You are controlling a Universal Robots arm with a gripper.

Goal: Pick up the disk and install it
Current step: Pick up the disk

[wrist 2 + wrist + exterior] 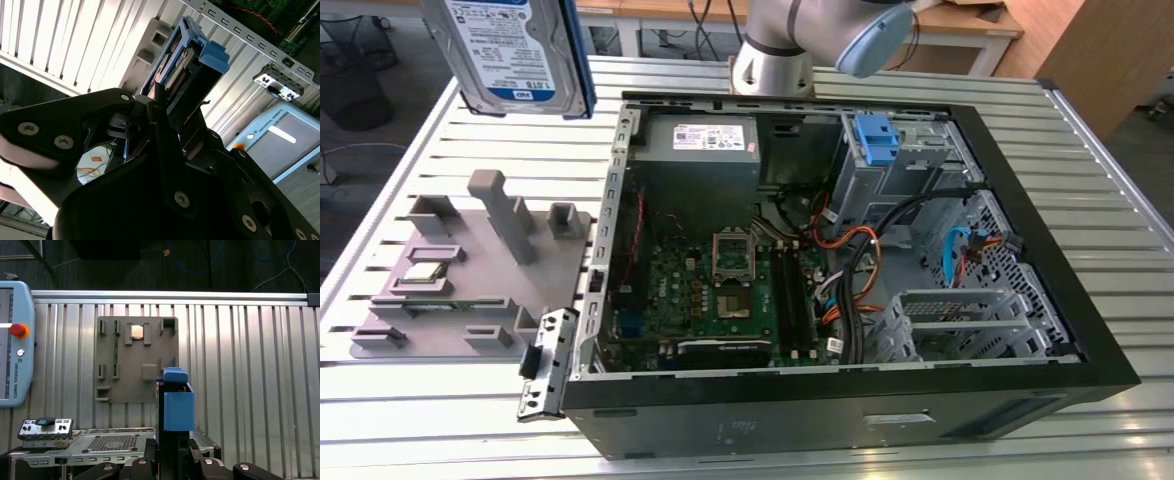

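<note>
Here the claw [165,115] is clamped shut on the disk [507,50], gripping one end of its blue frame, high above the surface [400,410]. Below the claw lies a grey tray [130,380], with the open computer case [787,410] just beside that tray

I count one disk [514,50], one open computer case [854,405], one power supply [707,140], one blue bracket [874,135], one grey fixture plate [467,290], one teach pendant [12,340] and one bench [427,430].
</note>
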